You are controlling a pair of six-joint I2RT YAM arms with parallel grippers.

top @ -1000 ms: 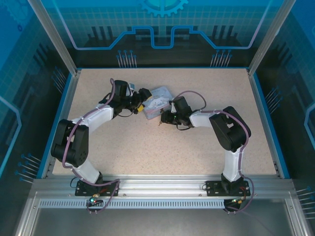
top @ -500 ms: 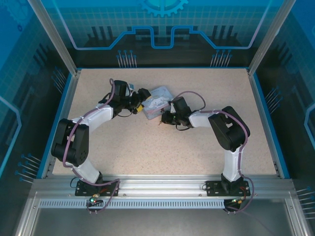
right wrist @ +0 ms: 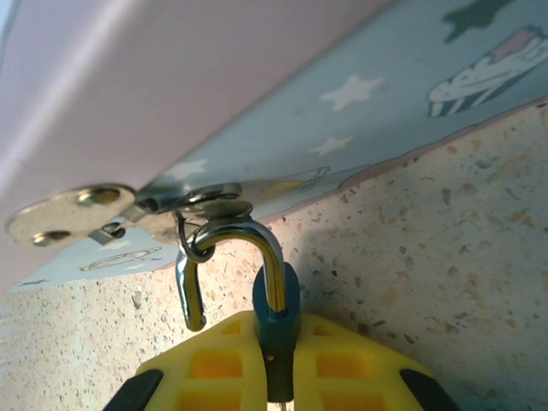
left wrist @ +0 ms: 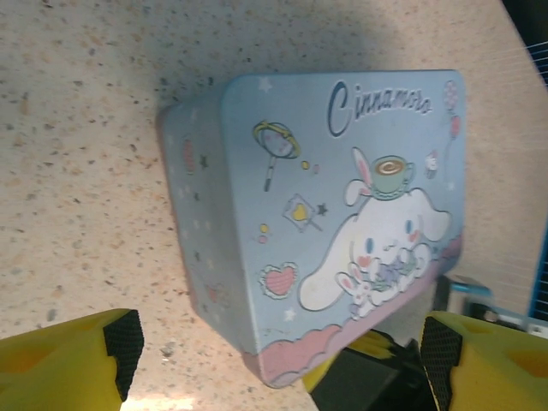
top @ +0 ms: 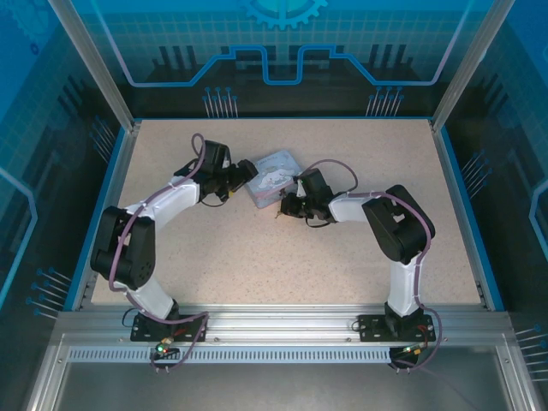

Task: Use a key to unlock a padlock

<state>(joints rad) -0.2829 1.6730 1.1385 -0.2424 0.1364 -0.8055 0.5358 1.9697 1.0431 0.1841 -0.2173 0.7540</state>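
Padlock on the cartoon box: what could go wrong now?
1. The shackle of the padlock is hooked through the ring on the clasp of the tin. If the right gripper, clamped on the padlock, pulls away, it may drag or tip the tin, because the left gripper is open and not gripping it.
2. The right gripper pinches only the padlock's thin body, so it might slip or twist out.

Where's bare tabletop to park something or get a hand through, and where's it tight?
Free: the wide near-middle stretch of table between the left arm and right arm; the far strip behind the tin; the right side beyond the right arm. Crowded: around the tin, where the left tool and right tool flank it, the right one clamped on the padlock.
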